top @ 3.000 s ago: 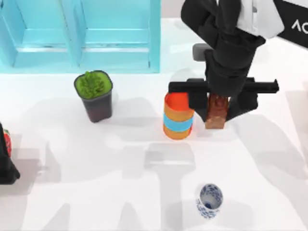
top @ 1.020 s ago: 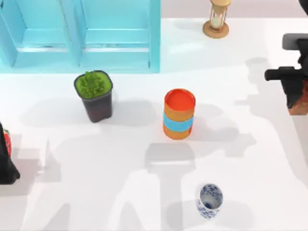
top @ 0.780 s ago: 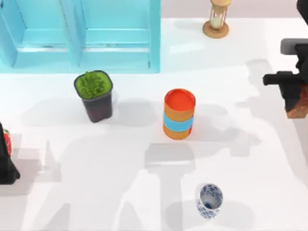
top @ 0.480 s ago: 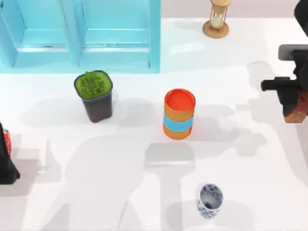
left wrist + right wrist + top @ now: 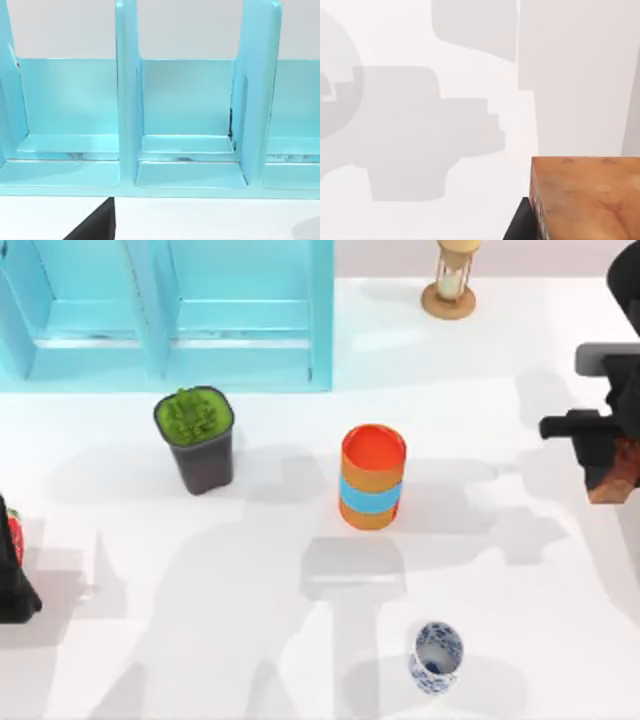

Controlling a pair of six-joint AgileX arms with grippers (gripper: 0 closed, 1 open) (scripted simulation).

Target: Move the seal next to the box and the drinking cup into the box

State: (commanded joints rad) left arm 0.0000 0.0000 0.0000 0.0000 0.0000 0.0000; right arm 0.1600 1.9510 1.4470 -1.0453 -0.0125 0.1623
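Note:
The seal [image 5: 612, 480], a reddish-brown mottled block, hangs at the table's right edge, with my right gripper [image 5: 608, 458] shut on it. In the right wrist view the seal [image 5: 587, 197] fills the corner above the white tabletop, with one black finger [image 5: 520, 227] beside it. The drinking cup [image 5: 436, 655], white with a blue pattern, stands near the front edge, right of centre. The box [image 5: 170, 315] is a cyan compartmented case at the back left, and the left wrist view faces its walls [image 5: 187, 125]. My left arm [image 5: 10, 565] is parked at the left edge.
An orange cylinder [image 5: 372, 477] with a blue band stands mid-table. A dark pot with a green plant [image 5: 197, 438] sits in front of the box. An hourglass [image 5: 449, 285] stands at the back right.
My right gripper carried the seal from beside the orange cylinder out to the right edge. Over the last second it drifted slightly toward the front. Nothing else moved.

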